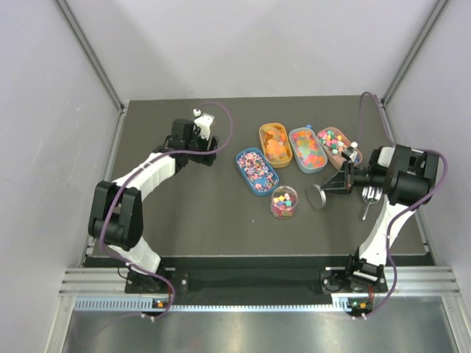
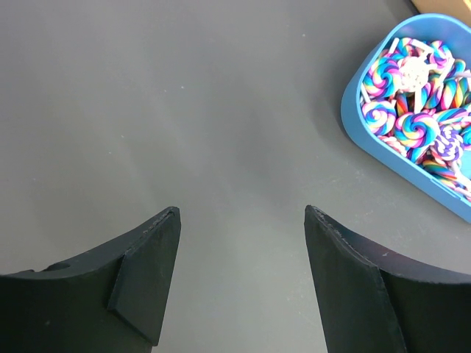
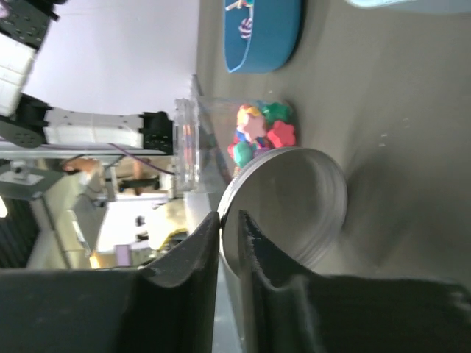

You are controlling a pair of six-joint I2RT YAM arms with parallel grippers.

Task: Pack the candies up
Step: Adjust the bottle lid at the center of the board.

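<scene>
- left tool (image 2: 243,213): jaws spread wide with nothing between them, hanging over bare tabletop (image 2: 184,110) on the left side, near the blue tray.
- blue tray (image 2: 352,110): leftmost of the four oval trays, filled with swirled candies (image 2: 412,110) in pink, blue and white spirals, some on sticks.
- orange tray (image 1: 261,136): next to the right, holding orange gummy pieces.
- light blue tray (image 1: 292,140): red and orange pieces inside.
- pink tray (image 1: 321,134): last in the fanned row, with mixed bright bits.
- clear round tub (image 1: 283,212): stands in front of the row, just beside the near end of the blue tray, its top open, with bright mixed candies inside.
- round lid (image 3: 294,198): up on its edge just right of the tub, at or just above the tabletop - i cannot tell which.
- right tool (image 3: 229,217): jaws almost together, pinching the lid's rim between them.
- metal scoop (image 1: 366,200): lies by the right arm near the right edge, partly hidden.
</scene>
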